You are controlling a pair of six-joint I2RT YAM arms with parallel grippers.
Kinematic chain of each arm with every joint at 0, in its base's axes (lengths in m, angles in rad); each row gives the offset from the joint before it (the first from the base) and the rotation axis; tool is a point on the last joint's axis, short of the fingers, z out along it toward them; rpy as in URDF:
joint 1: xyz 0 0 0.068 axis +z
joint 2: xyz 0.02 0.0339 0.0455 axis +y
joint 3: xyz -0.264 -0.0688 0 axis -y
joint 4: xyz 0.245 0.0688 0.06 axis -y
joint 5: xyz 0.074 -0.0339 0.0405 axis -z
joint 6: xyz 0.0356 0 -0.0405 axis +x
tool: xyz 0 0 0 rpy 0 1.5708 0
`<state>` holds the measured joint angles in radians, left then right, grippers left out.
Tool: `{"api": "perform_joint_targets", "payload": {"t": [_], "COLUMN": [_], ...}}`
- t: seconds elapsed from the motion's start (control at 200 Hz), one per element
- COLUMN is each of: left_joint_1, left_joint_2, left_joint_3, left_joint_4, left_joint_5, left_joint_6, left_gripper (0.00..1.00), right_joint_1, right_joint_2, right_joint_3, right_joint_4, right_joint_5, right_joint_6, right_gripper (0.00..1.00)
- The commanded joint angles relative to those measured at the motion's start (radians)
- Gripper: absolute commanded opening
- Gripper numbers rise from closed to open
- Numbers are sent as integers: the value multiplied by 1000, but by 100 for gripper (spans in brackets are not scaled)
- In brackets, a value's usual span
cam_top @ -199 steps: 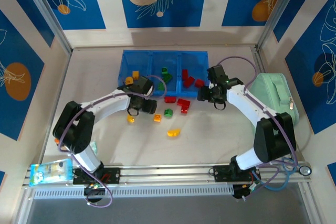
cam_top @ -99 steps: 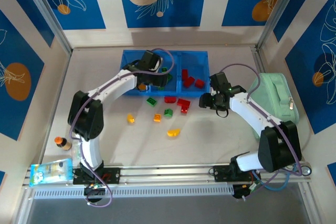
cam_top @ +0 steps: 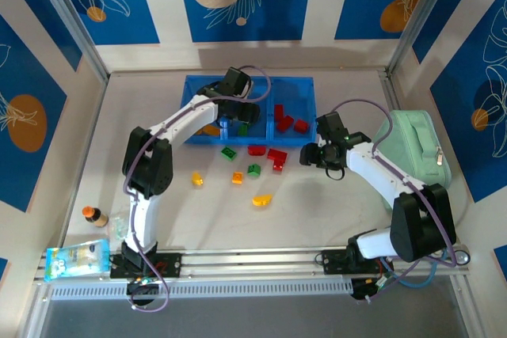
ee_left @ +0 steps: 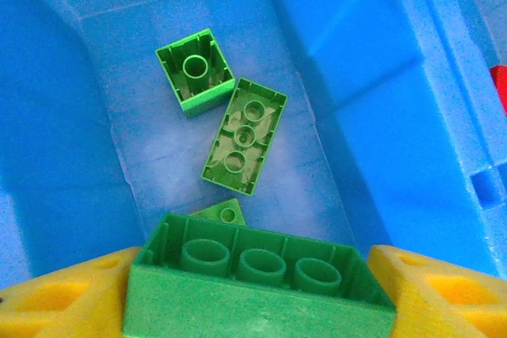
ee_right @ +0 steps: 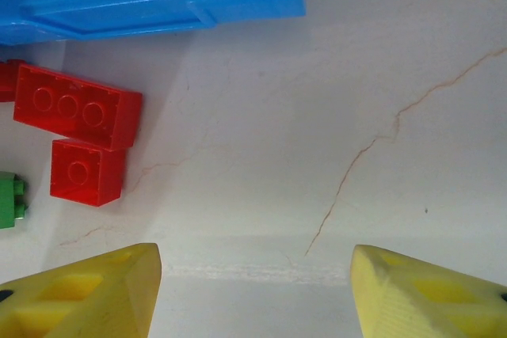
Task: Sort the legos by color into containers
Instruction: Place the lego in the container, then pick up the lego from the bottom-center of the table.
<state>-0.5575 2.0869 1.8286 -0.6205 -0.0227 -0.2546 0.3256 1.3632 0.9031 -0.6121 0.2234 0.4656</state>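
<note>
The blue tray (cam_top: 207, 82) stands at the back of the table. My left gripper (cam_top: 244, 115) hangs over its middle compartment, part open, with a green lego (ee_left: 253, 282) held underside-up between the yellow fingers. Below it lie three green legos, among them a square one (ee_left: 195, 71) and a long one (ee_left: 245, 135). Red legos (cam_top: 285, 123) sit in the right compartment. Loose on the table are red (cam_top: 277, 157), green (cam_top: 253, 169) and yellow (cam_top: 261, 200) legos. My right gripper (cam_top: 310, 154) stands open over bare table, just right of two red legos (ee_right: 77, 106).
A mint-green zippered case (cam_top: 412, 148) lies at the right edge, close to the right arm. A small bottle (cam_top: 93, 214) and a packet (cam_top: 77, 259) sit at the near left. Walls close in the table on three sides.
My left arm has swung from the loose legos up to the tray's middle compartment with the green lego. The right gripper has shifted slightly toward the near side.
</note>
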Motion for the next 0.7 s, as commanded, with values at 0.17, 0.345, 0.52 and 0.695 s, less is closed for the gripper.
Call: {"api": "perform_joint_targets", "payload": {"t": [0.17, 0.345, 0.52, 0.695], "left_joint_1": [12, 10, 10, 16], "left_joint_2": [-28, -96, -216, -363], "left_joint_3": [26, -20, -134, -327], "left_joint_4": [-30, -11, 39, 87], "left_joint_5": [29, 26, 24, -2], "left_joint_6": [8, 3, -15, -39], "left_gripper": [76, 76, 76, 76], "right_joint_1": [45, 89, 205, 341], "right_joint_2": [16, 17, 2, 25], "right_joint_3": [31, 37, 40, 67], "right_joint_4": [7, 21, 73, 35], "right_joint_5": [-14, -18, -100, -186], "right_joint_6": [16, 0, -133, -274], "right_gripper": [66, 67, 72, 79]}}
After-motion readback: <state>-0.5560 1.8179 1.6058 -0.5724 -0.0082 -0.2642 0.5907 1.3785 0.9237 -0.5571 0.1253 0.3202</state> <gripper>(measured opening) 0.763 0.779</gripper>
